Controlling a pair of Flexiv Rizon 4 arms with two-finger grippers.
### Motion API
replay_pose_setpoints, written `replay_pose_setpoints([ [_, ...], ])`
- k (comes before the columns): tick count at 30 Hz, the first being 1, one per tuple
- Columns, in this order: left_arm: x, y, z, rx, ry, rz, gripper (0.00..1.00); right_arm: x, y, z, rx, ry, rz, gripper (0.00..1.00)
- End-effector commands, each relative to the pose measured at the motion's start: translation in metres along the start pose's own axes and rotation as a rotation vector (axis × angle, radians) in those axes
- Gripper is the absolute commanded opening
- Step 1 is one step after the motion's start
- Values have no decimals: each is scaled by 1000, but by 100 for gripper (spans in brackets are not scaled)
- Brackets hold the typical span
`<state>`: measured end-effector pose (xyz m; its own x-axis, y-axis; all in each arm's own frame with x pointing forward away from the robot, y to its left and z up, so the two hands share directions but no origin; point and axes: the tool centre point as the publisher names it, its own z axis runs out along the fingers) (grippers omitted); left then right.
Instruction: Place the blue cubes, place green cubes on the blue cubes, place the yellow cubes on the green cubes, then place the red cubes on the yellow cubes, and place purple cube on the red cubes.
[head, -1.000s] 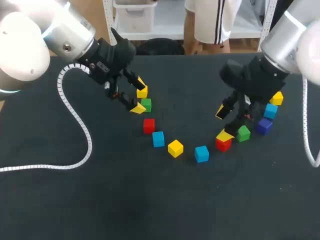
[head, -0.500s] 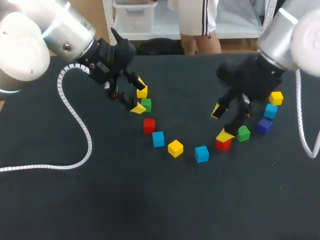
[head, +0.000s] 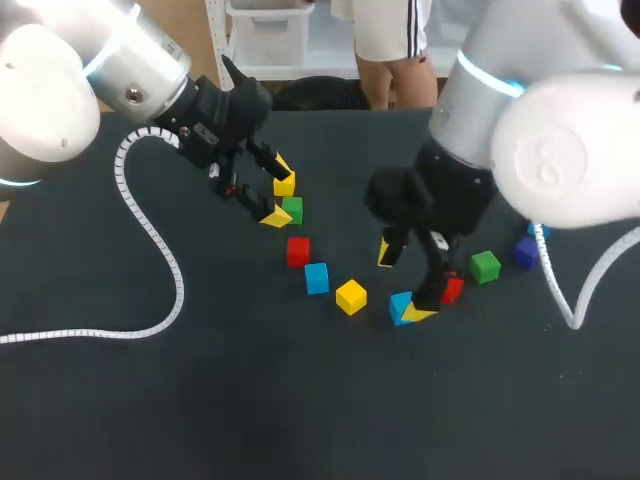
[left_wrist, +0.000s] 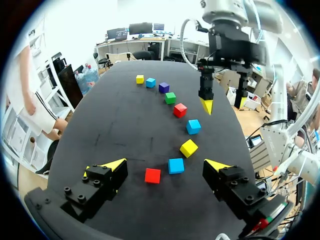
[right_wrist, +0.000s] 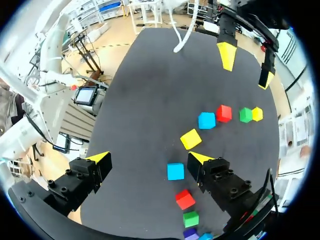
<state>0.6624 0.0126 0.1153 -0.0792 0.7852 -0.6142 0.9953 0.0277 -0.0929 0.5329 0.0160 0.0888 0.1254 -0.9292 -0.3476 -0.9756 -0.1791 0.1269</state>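
Coloured cubes lie in an arc on the dark table (head: 200, 400). My left gripper (head: 276, 190) hangs open over a yellow cube (head: 285, 185) and a green cube (head: 293, 209). Ahead of it lie a red cube (head: 297, 251) (left_wrist: 153, 175), a blue cube (head: 317, 277) (left_wrist: 176, 165) and a yellow cube (head: 351, 296) (left_wrist: 189, 148). My right gripper (head: 400, 283) (right_wrist: 149, 157) is open above another blue cube (head: 400, 303) (right_wrist: 175, 171), which lies close to one finger. Beyond it sit a red cube (head: 453, 290), a green cube (head: 485, 266) and a purple cube (head: 525, 252).
A further blue cube (head: 534, 231) peeks out behind my right arm at the arc's right end. A white coiled cable (head: 150, 240) from my left arm lies across the table's left part.
My right arm has swung left, from over the red and green cubes to over the blue cube near the middle. The left arm has kept still, and no cube has moved.
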Motion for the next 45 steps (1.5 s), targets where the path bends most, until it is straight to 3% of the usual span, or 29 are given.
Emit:
replay_pose_setpoints([
  [1, 0, 1, 0, 1, 3, 0, 100, 28, -3, 7, 24, -6, 49, 100],
  [2, 0, 1, 0, 1, 3, 0, 100, 33, -5, 8, 37, 21, 71, 100],
  [6, 0, 1, 0, 1, 3, 0, 100, 49, -9, 17, 47, -11, 99, 100],
  [17, 0, 1, 0, 1, 3, 0, 100, 67, -25, 44, 57, -31, 66, 100],
  [45, 0, 1, 0, 1, 3, 0, 100, 55, -64, 68, 4, -83, -44, 100],
])
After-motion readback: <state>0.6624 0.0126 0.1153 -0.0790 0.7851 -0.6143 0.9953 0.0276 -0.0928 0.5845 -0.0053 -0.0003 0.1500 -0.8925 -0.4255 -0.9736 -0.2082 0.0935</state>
